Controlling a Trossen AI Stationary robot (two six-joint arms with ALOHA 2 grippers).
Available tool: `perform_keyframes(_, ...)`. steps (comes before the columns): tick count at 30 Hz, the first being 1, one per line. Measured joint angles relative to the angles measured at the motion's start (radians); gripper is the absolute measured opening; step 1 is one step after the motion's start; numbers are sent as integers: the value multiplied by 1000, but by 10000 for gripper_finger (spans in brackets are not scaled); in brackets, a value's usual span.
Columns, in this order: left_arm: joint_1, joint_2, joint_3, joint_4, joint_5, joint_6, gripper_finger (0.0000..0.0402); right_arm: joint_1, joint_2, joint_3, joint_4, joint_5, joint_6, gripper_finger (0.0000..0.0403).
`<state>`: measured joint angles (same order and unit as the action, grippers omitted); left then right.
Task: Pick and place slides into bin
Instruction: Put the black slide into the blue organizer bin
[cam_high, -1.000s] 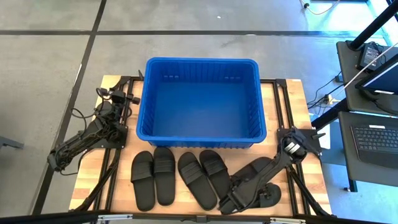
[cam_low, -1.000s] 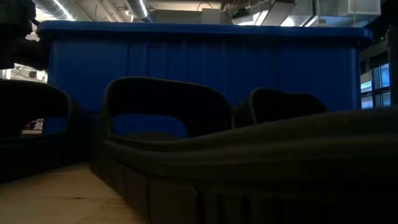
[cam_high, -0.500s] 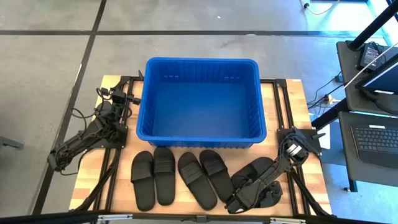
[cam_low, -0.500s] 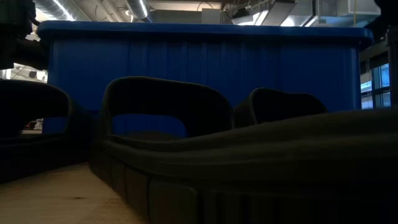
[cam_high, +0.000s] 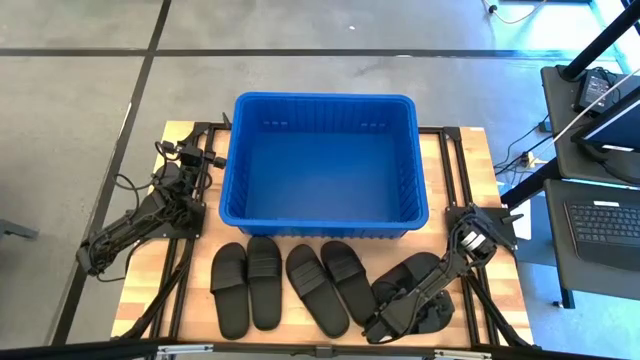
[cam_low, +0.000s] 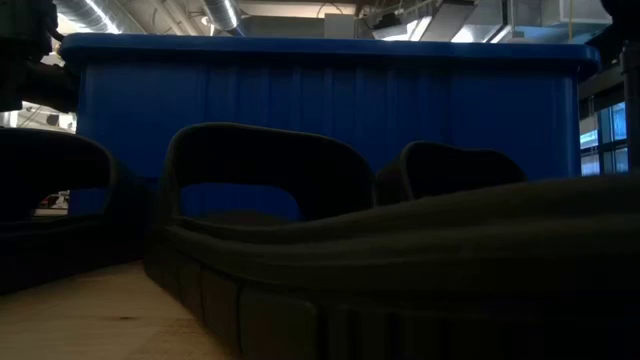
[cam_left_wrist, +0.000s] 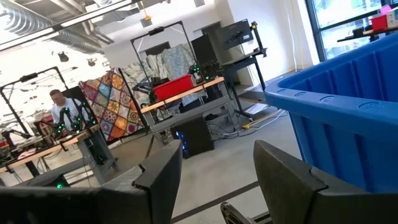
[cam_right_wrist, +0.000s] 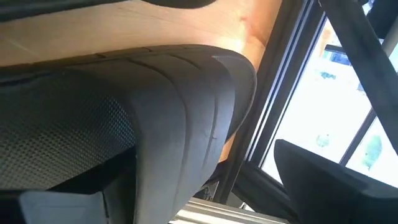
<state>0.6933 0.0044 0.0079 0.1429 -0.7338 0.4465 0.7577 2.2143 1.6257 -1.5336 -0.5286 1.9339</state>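
Note:
Several black slides lie soles down in a row on the wooden table, in front of the blue bin. One pair is on the left and another is in the middle. The rightmost slide lies under my right arm. My right gripper hangs open low over that slide near the table's near edge, and the slide's strap fills the space between its fingers. My left gripper waits open with nothing in it, left of the bin. My right gripper comes slanting down onto the rightmost slide with one finger past the slide's outer edge and the other over its strap side. I cannot tell whether either finger touches it. The slide lies flat on the table.
The bin's near wall stands right behind the row of slides. Black frame rails run along both sides of the table. Desks with a laptop stand off the table's right edge.
My right gripper has sunk toward the rightmost slide and moved a little toward the table's right edge, tipping further down, then kept still. Its fingers have stayed open. The slides and the bin have not moved.

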Motion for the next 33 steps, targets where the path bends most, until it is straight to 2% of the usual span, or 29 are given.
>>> perform_keyframes(4,0,0,0,0,0,0,195,18,0,0,1,55,-1,327)
perform_keyframes(15,0,0,0,0,0,0,195,25,0,0,10,57,27,326)
perform_keyframes(18,0,0,0,0,0,0,195,25,0,0,13,56,53,315)
perform_keyframes(23,0,0,0,0,0,0,195,25,0,0,34,56,55,260)
perform_keyframes(33,0,0,0,0,0,0,195,24,0,0,61,56,52,101)
